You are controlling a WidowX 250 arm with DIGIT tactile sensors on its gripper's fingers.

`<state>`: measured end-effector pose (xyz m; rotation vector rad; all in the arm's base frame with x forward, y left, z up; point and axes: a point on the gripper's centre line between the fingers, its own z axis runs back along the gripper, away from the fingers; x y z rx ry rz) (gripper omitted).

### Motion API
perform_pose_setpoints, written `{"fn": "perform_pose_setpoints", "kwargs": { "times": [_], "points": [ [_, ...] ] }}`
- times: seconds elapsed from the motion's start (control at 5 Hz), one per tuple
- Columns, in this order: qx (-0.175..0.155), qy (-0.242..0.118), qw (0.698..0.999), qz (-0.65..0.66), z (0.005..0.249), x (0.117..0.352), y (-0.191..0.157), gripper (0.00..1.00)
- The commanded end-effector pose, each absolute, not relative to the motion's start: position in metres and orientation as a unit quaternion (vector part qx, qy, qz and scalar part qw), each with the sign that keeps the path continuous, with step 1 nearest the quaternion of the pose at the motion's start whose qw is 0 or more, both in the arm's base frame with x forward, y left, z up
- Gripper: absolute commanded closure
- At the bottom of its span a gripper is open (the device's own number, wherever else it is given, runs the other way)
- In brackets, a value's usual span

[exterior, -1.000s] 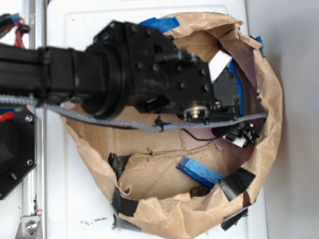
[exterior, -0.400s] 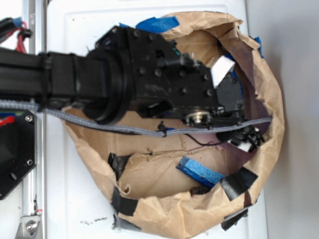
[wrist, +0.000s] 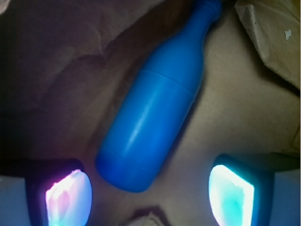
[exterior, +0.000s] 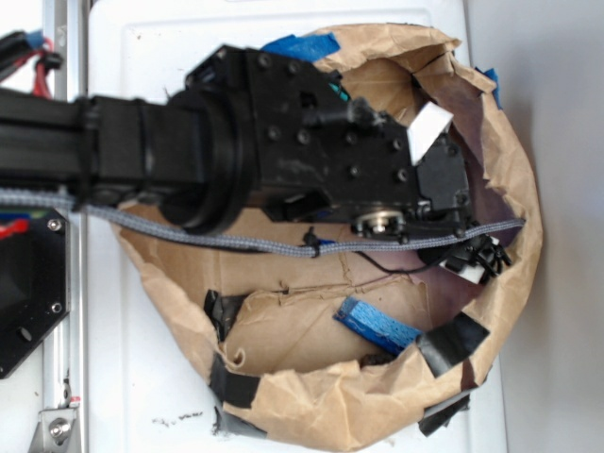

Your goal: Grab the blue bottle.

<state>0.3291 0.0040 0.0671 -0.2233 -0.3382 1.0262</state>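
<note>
In the wrist view the blue bottle [wrist: 153,108] lies flat on brown paper, slanted, with its base low at the left and its narrow neck at the top right. My gripper [wrist: 150,197] is open, and its two glowing fingertips stand wide apart at the bottom corners. The bottle's base sits between the pads, nearer the left one and touching neither. In the exterior view the black arm and gripper [exterior: 451,198] reach into the paper bag and hide the bottle.
A crumpled brown paper bag [exterior: 510,179] rings the work area, patched with black tape [exterior: 448,344]. A flat blue sponge-like piece [exterior: 377,326] lies on its floor near the front. Blue tape [exterior: 302,42] sits at the back rim. A grey cable [exterior: 236,241] crosses the bag.
The arm has shifted a little to the right, deeper into the bag. The blue sliver seen beside the gripper earlier is now covered.
</note>
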Motion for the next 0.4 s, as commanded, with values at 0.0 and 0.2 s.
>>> {"fn": "perform_pose_setpoints", "kwargs": {
  "times": [0.0,0.2],
  "points": [
    [-0.107,-0.213,0.831,0.503,0.0868,0.3366,0.0218,0.0],
    [-0.099,-0.207,0.827,0.513,0.0813,0.3421,0.0269,0.0]
  ]
}}
